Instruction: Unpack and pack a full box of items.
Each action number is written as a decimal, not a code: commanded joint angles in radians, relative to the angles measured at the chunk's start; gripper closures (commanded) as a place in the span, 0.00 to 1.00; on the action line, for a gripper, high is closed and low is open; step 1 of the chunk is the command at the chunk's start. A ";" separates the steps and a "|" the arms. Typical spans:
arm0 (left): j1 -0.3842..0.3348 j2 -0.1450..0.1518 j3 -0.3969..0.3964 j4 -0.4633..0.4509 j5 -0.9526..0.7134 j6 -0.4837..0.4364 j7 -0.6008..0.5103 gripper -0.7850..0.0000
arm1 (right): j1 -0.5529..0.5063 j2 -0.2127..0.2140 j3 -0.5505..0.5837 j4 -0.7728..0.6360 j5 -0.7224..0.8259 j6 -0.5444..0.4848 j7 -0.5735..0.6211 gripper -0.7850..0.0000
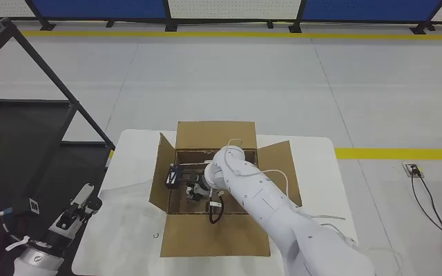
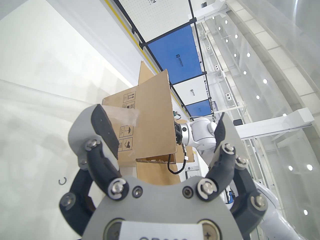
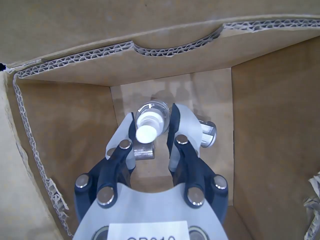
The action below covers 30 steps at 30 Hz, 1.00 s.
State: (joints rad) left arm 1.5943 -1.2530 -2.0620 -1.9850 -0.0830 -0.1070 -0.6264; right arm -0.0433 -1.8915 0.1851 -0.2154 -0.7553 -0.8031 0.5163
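An open cardboard box [image 1: 215, 134] stands on the white table [image 1: 131, 207], flaps spread outward. My right gripper [image 1: 197, 188] is down inside it. In the right wrist view the right gripper [image 3: 153, 112] is closing on a clear bottle [image 3: 156, 108] with a white pump top, which stands upright on the box floor. Beside it are a silver-capped clear item [image 3: 208, 133] and a metal piece [image 3: 143, 152]. My left gripper [image 1: 86, 196] hangs off the table's near left corner; in its own view the left gripper [image 2: 160, 113] is open and holds nothing, facing the box [image 2: 152, 116].
A small C-shaped ring [image 1: 157, 239] lies on the table left of the box. A black frame [image 1: 41, 138] stands left of the table. Crumpled paper [image 3: 312, 201] shows at one inner side of the box. Bare tabletop lies left and right of the box.
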 commanded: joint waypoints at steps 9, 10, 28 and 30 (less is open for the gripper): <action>0.006 0.008 0.008 0.003 0.000 -0.008 0.012 0.00 | 0.033 -0.005 0.014 0.031 -0.023 -0.090 -0.057 1.00; 0.006 0.009 0.011 0.004 -0.001 -0.007 0.012 0.00 | 0.039 -0.004 0.015 0.034 -0.029 -0.101 -0.058 1.00; -0.064 0.029 0.113 0.010 0.043 0.006 -0.027 0.00 | 0.135 0.062 0.035 -0.009 -0.097 -0.209 -0.162 1.00; -0.076 0.031 0.117 0.013 0.045 0.012 -0.021 0.00 | 0.141 0.075 0.038 -0.021 -0.100 -0.209 -0.162 1.00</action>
State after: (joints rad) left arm 1.5231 -1.2225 -1.9466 -1.9742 -0.0387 -0.0978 -0.6500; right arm 0.0956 -1.8216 0.2220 -0.2323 -0.8547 -1.0123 0.3526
